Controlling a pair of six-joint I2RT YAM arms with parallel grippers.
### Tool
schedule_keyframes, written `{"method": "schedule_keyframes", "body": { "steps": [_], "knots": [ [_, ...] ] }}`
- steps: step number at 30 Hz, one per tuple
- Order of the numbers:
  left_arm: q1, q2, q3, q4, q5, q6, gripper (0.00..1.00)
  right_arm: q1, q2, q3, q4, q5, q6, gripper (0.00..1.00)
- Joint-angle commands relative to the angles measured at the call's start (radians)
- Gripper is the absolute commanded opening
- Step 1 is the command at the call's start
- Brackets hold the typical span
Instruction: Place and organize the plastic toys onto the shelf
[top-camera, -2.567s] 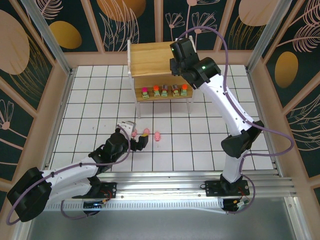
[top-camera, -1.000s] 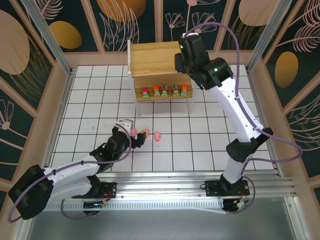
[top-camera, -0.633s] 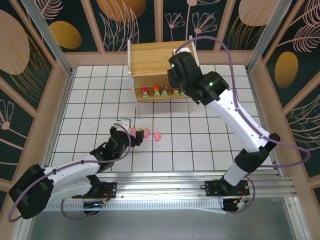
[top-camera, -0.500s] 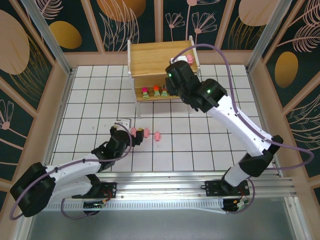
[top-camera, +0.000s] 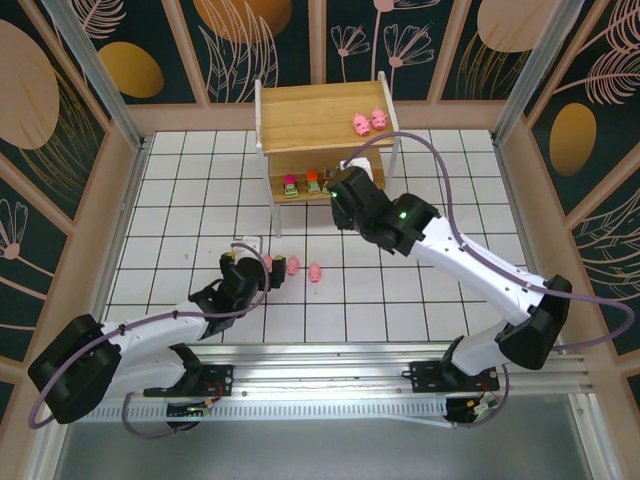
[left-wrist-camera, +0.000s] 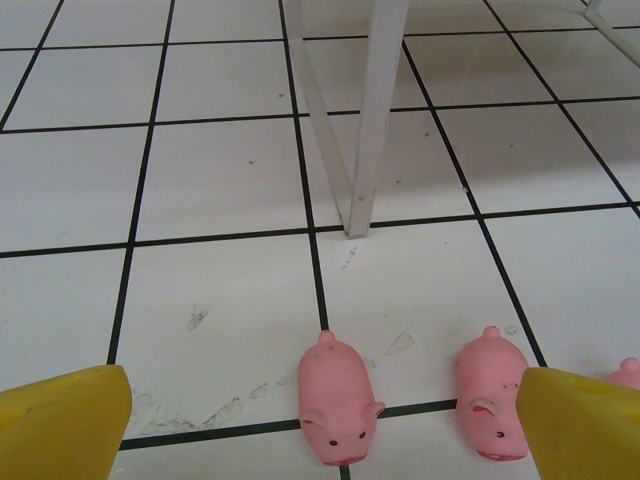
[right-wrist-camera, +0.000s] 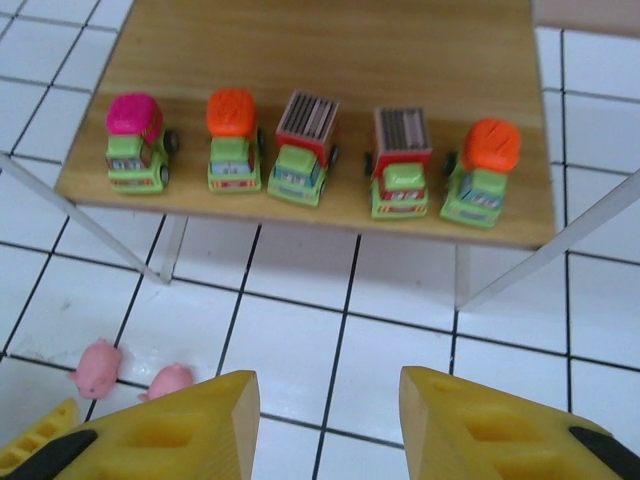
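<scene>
Two pink pigs (top-camera: 361, 123) (top-camera: 379, 119) lie on the top board of the shelf (top-camera: 300, 115). Several green trucks (right-wrist-camera: 303, 147) stand in a row on the lower board (right-wrist-camera: 300, 50). Three pink pigs (top-camera: 293, 265) lie on the tiled floor in front of the shelf. My left gripper (left-wrist-camera: 322, 385) is open and low over them, with one pig (left-wrist-camera: 337, 398) between its fingers and untouched. A second pig (left-wrist-camera: 492, 393) lies by the right finger (left-wrist-camera: 585, 420). My right gripper (right-wrist-camera: 330, 385) is open and empty, hovering in front of the lower board.
A white shelf leg (left-wrist-camera: 365, 150) stands just beyond the floor pigs. In the top view the right arm (top-camera: 400, 215) covers the right half of the lower board. Wooden walls (top-camera: 120, 170) ring the white tiled floor (top-camera: 200, 200).
My right arm has pulled back from the shelf top and come down in front of the lower board, leaving two pigs on top. Its jaws have widened slightly. My left gripper edged left near the floor pigs.
</scene>
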Motion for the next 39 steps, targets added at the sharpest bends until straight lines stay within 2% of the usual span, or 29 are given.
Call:
{"method": "schedule_keyframes", "body": {
  "steps": [1, 10, 22, 33, 39],
  "knots": [
    [-0.003, 0.002, 0.026, -0.016, -0.024, -0.022, 0.99, 0.023, -0.018, -0.053, 0.075, -0.032, 0.064, 0.42],
    [0.032, -0.055, -0.009, 0.007, 0.041, -0.027, 0.99, 0.059, 0.01, -0.155, 0.166, -0.086, 0.129, 0.41],
    [0.062, -0.05, -0.012, 0.01, 0.09, -0.038, 0.99, 0.09, 0.099, -0.263, 0.291, -0.167, 0.197, 0.42],
    [0.169, -0.083, -0.048, 0.042, 0.235, -0.066, 0.99, 0.094, 0.186, -0.32, 0.373, -0.21, 0.231, 0.45],
    [0.193, -0.079, -0.052, 0.053, 0.279, -0.072, 0.99, 0.103, 0.233, -0.327, 0.389, -0.215, 0.242, 0.46]
  ]
}}
